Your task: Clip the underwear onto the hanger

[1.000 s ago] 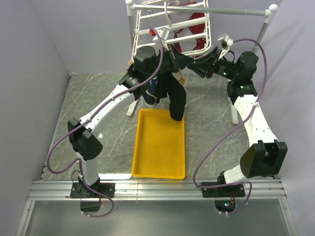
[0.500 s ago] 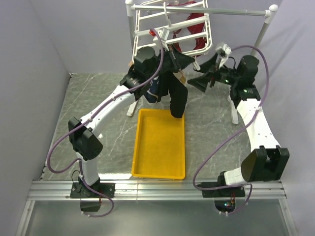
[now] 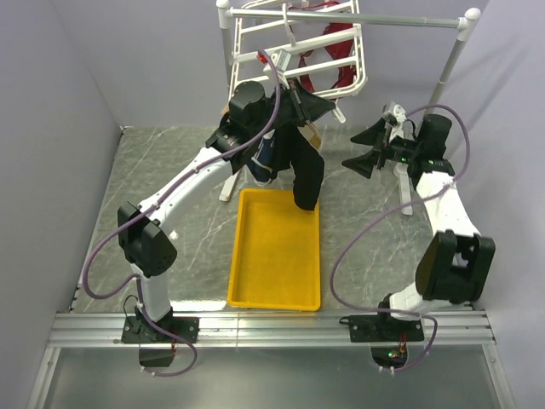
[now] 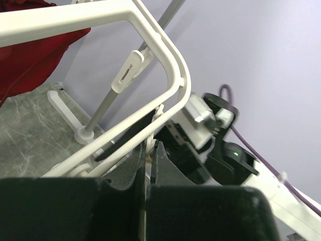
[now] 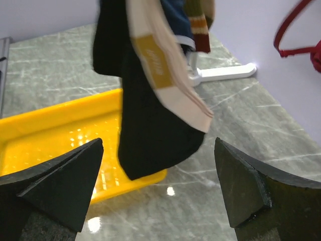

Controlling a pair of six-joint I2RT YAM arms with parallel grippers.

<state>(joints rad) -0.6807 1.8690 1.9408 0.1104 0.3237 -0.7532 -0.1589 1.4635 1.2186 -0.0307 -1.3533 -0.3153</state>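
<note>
The left pincer (image 4: 148,155) is pressed together just under a corner of the hanger (image 4: 170,60), apparently pinching the top of the underwear (image 3: 306,175). The underwear hangs from there with its long axis straight down, its lower end over the yellow tray (image 3: 255,281) on the counter (image 3: 170,170). The right pincer (image 3: 363,149), spread wide and holding nothing, faces the cloth from its right, apart from it. A clip (image 4: 128,73) sits on the bar above the left pincer, so that arm is nearer.
</note>
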